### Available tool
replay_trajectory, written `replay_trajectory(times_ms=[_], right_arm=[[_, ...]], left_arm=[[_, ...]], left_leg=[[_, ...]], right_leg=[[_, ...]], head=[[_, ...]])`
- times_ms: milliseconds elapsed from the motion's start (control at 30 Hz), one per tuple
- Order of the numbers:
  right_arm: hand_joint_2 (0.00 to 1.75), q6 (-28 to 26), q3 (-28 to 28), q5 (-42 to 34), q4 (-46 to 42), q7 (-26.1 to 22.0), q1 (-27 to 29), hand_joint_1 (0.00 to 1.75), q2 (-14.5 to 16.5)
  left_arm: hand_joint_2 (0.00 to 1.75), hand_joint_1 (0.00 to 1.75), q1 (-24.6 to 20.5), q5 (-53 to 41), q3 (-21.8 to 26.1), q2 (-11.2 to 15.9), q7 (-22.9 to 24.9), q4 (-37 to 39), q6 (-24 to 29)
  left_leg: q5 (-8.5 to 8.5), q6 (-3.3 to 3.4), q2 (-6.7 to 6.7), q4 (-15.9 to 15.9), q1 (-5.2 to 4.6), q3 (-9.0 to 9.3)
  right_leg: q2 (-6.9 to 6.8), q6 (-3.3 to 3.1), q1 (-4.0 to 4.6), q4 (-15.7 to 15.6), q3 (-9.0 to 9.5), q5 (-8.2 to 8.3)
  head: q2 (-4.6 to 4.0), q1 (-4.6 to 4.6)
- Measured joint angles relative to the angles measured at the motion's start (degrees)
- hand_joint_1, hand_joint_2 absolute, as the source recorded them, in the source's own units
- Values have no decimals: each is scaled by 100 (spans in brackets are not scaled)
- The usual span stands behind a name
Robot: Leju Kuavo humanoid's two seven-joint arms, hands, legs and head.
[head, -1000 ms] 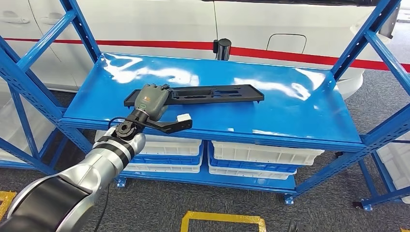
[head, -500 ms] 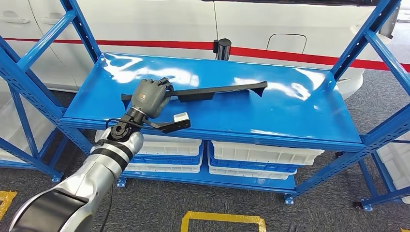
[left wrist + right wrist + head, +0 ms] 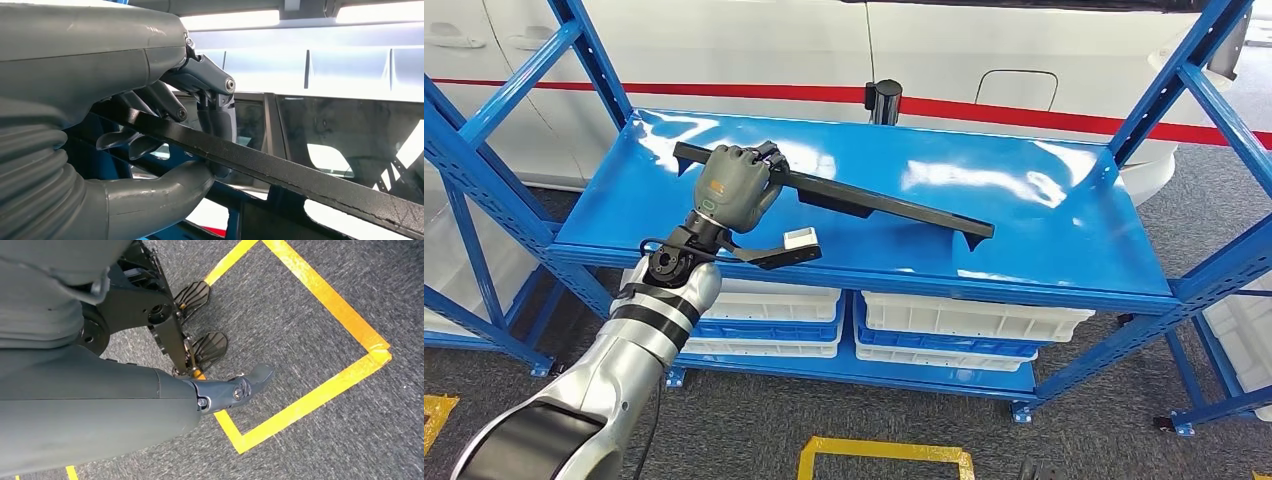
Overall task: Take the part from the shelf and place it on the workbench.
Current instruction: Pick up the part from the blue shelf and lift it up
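The part (image 3: 894, 207) is a long flat black plastic strip. My left hand (image 3: 732, 185) grips it near its left end, above the blue shelf (image 3: 1044, 235). The part hangs tilted, its far end sloping down toward the shelf's front right. In the left wrist view the fingers (image 3: 217, 107) wrap over the part (image 3: 310, 175) and the thumb sits under it. My right hand (image 3: 235, 389) hangs at my side over the floor, thumb stretched out, holding nothing.
Blue uprights (image 3: 1169, 95) frame the shelf on both sides. White bins (image 3: 974, 318) sit on the lower level. A white car and a black post (image 3: 884, 98) with a red barrier belt stand behind. Yellow tape (image 3: 884, 452) marks the grey carpet.
The part lay flat on the shelf a second ago. My left hand has closed on it, lifted it and swung it, so its free end now points toward the front right.
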Motion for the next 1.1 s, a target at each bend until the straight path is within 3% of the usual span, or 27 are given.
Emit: replay_trajectory(times_ms=[667,800,867,900,967,1000,1033,1067,1100], right_arm=[[0,-1,-45,17,0,-16,0,0,4],[0,-1,-50,18,-2,-23,-20,0,10],[0,-1,-56,26,-4,-33,-42,0,1],[0,-1,-63,32,-5,-37,-49,0,-4],[0,-1,-83,44,-4,-40,-47,0,-6],[0,0,-92,47,-4,-41,-40,0,-8],[0,0,-100,50,-4,-42,-34,0,-13],[0,0,-106,51,-4,-42,-28,0,-19],[0,-1,-113,53,-4,-42,-26,0,-28]], left_arm=[[175,175,238,176,45,-64,-284,-433,0],[175,175,273,281,58,-86,-401,-551,0],[175,175,297,328,70,-120,-462,-669,1],[175,175,315,350,75,-140,-488,-728,2],[175,175,368,380,85,-162,-528,-806,2],[175,175,411,392,92,-171,-543,-833,2],[175,175,458,403,101,-179,-558,-857,2],[175,175,501,416,110,-186,-573,-878,2],[175,175,538,428,116,-199,-589,-900,2]], left_leg=[[-4,3,0,8,-5,-2],[-5,79,-5,-13,-26,-12],[42,145,10,-112,1,20],[62,175,17,-156,17,37],[64,189,21,-163,11,30],[57,186,20,-162,11,29],[47,176,16,-159,13,35],[33,158,9,-154,20,45],[12,128,1,-139,31,56]], right_leg=[[0,4,-3,-7,-3,3],[1,53,-32,-23,-39,10],[-3,42,-24,240,-207,-88],[-5,23,-21,556,-401,-191],[-5,-9,-27,1424,-960,-405],[-6,10,-36,1756,-1223,-437],[-7,57,-51,1879,-1400,-367],[-9,128,-71,1763,-1462,-198],[-18,211,-97,1418,-1410,60]], head=[[0,0],[0,-4],[0,2],[0,9],[0,19],[0,20],[0,20],[0,20],[0,21]])
